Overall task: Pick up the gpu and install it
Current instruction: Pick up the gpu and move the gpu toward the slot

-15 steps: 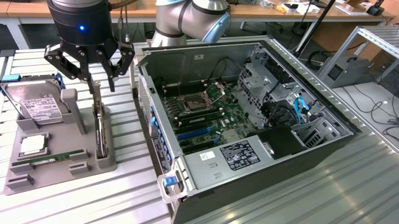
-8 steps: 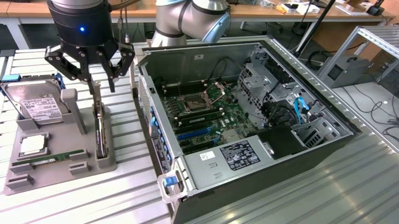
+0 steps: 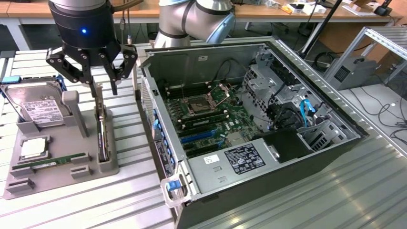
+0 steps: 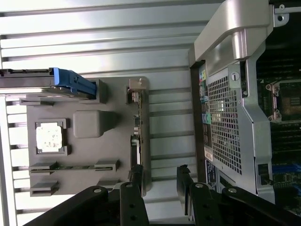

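The work surface is a table (image 3: 305, 200) of ribbed metal slats, set in a workshop with wooden desks (image 3: 267, 14) and loose cables along the back. An open metal frame (image 3: 375, 52) stands at the exterior view's right. A grey parts tray (image 3: 64, 179) lies on the table at the exterior view's left. Just beside it, toward the exterior view's right, is an open computer case (image 3: 216, 179) lying on its side with the motherboard (image 3: 203, 109) exposed. The tray carries a hard drive (image 3: 38, 107) propped upright at its far end, a square processor chip (image 3: 32, 149) and a slim green memory stick (image 3: 60, 162) standing on edge. The gpu (image 3: 100, 136) stands on edge in a slot along the tray's case-side edge, its silver bracket at the far end in the wrist view. The gripper (image 3: 104, 90) hangs directly above the far part of the gpu with its jaws spread apart and nothing held. In the wrist view, one fingertip lines up over the card and the other over the bare slats between tray and case. The robot arm (image 3: 197, 19) rises behind the case. The raised case wall (image 3: 149, 95) stands close beside the gripper.
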Controlling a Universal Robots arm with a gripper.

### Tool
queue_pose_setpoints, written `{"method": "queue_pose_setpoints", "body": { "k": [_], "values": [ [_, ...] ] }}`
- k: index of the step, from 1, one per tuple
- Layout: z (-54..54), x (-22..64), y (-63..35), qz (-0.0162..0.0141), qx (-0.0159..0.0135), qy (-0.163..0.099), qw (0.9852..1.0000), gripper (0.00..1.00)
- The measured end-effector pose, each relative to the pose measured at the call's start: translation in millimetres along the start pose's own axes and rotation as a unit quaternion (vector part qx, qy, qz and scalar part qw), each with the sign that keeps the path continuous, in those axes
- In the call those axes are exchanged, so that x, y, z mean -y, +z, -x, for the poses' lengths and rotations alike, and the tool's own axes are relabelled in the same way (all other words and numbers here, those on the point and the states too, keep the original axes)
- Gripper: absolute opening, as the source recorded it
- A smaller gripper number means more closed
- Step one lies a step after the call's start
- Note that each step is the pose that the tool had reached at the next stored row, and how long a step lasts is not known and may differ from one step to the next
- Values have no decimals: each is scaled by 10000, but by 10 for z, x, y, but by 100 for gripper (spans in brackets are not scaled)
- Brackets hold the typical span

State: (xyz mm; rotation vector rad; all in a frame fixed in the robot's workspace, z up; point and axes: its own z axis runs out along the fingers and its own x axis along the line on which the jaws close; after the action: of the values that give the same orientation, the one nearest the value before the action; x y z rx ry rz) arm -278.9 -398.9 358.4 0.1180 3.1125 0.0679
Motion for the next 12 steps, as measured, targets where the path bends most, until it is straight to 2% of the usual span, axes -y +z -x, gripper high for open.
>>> {"method": "queue_pose_setpoints", "body": {
  "k": [12],
  "values": [
    [-1, 1, 31, 0, 0, 0, 10000, 42]
  ]
}}
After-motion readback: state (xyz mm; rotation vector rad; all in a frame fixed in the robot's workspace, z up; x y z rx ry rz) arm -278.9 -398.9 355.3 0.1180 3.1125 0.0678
